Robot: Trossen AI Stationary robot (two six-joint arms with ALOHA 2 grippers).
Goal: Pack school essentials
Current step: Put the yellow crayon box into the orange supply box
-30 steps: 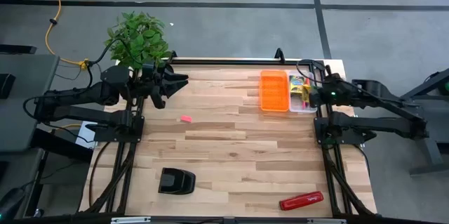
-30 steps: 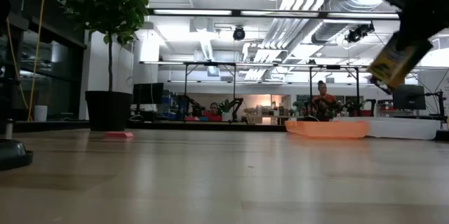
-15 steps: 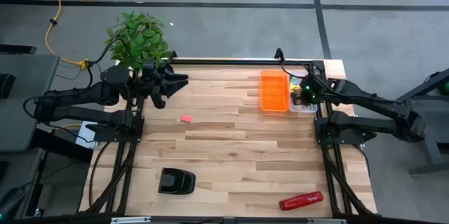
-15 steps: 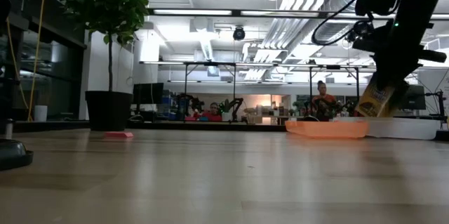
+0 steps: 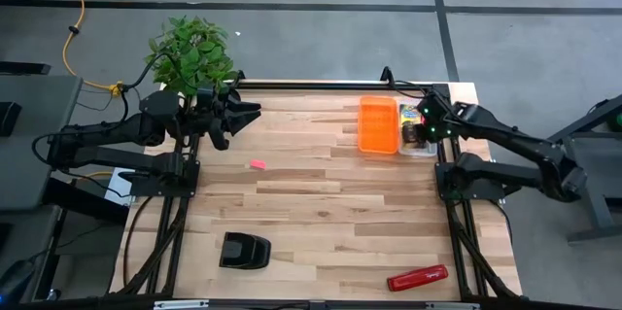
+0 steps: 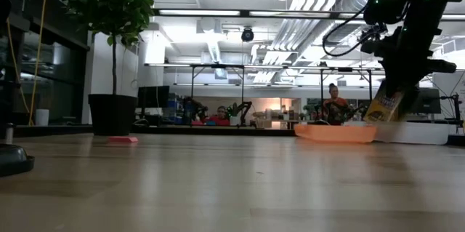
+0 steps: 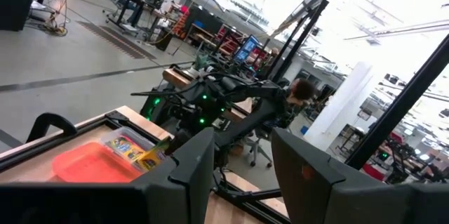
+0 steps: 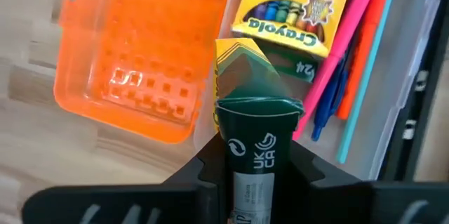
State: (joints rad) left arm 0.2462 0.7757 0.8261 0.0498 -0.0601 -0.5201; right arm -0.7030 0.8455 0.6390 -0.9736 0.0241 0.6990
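Observation:
My right gripper [image 8: 256, 150] is shut on a yellow-green crayon box [image 8: 244, 76] and hovers over the clear container [image 5: 419, 152] at the table's far right. A second crayon box [image 8: 295, 15] lies flat in that container next to pink, orange and blue pens [image 8: 351, 62]. In the low view the held box [image 6: 385, 105] slants down below the right gripper [image 6: 401, 72]. The tiny pink eraser [image 5: 257, 164] lies flat on the wood left of centre. My left gripper [image 5: 245, 114] waits open above the far left corner. My right gripper pinches the crayon box by its upper end [image 8: 256, 122] between its two fingers [image 8: 210, 157]. The fingers come from above, pointing down. The box hangs tilted below them, its lower end [image 6: 378, 117] down at the container's rim; whether it touches the bottom I cannot tell.
An orange tray [image 5: 379, 125] lies right beside the container on its left. A black blocky object [image 5: 243, 250] sits near the front left, a red stapler [image 5: 418, 278] near the front right. A potted plant [image 5: 191, 52] stands by the far left corner. Bare wood fills the middle.
My right gripper has come down with the crayon box, from well above the table to the level of the clear container, and shifted slightly toward the table's left. The box is more upright than before. The left arm has kept still.

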